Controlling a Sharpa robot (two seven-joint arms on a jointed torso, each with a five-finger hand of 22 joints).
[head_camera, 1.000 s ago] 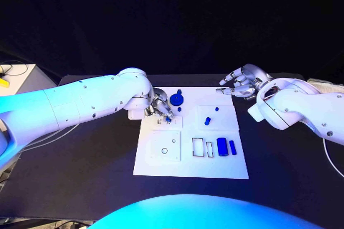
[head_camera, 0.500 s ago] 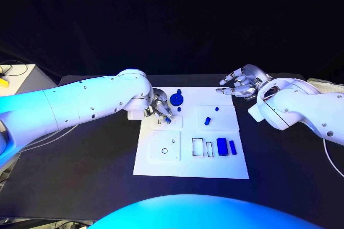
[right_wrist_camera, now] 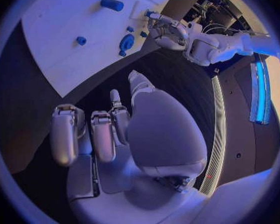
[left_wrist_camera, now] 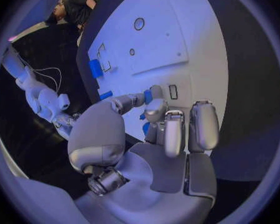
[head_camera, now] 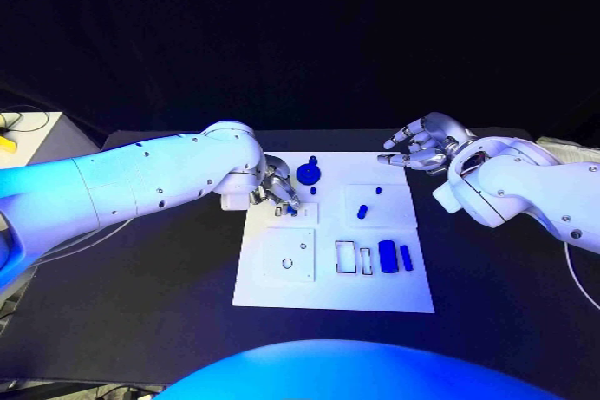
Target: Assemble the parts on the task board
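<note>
My left hand pinches a small blue part over the task board, far-left area, by a small slot. It looks rigid, light and slippery, so I'd grip its sides. My right hand hovers empty, fingers loosely curled, off the board's far-right corner.

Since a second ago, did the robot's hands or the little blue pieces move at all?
Hardly. The left silver hand still pinches a small blue piece at the upper left of the white task board, shifting only a trace. The right silver hand still hovers off the board's far right corner, holding nothing. The blue round knob, small blue peg and blue cylinder stayed put.
</note>
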